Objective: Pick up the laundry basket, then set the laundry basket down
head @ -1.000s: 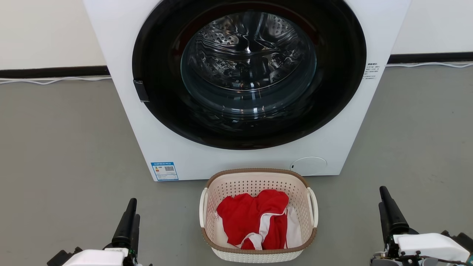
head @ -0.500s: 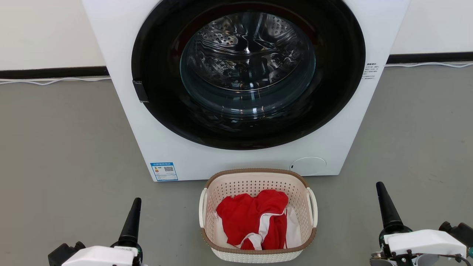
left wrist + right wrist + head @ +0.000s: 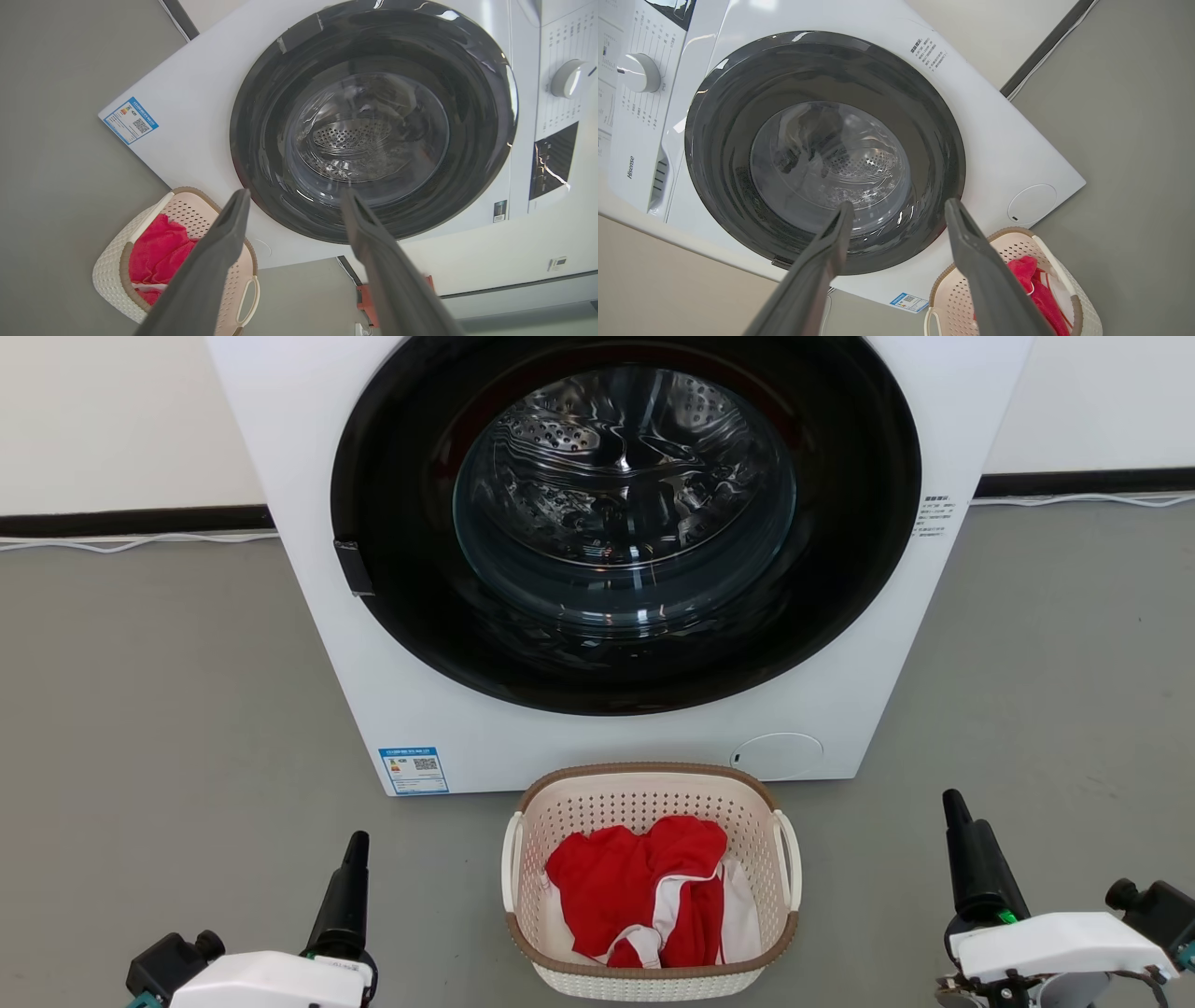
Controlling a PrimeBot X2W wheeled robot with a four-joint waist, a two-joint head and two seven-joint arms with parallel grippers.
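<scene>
The laundry basket (image 3: pixel 597 801) stands on the floor in front of the washing machine, cream and perforated with a brown rim and white side handles. Red and white clothes (image 3: pixel 635 877) lie in it. My left gripper (image 3: pixel 357 845) hovers to the basket's left, well apart from its handle. My right gripper (image 3: pixel 952 801) is farther off on the right side. The left wrist view has the left gripper (image 3: pixel 295 193) open and empty, with the basket (image 3: pixel 107 275) at lower left. The right gripper (image 3: pixel 899 205) is likewise open, and the basket (image 3: pixel 1085 305) lies at lower right.
A white front-loading washing machine (image 3: pixel 373 691) with a dark round door (image 3: pixel 624 495) rises directly behind the basket. Grey floor (image 3: pixel 140 709) stretches on both sides. A white cable (image 3: pixel 131 539) runs along the black skirting at the wall.
Both grippers have turned almost in place and risen very slightly. The basket has stayed put.
</scene>
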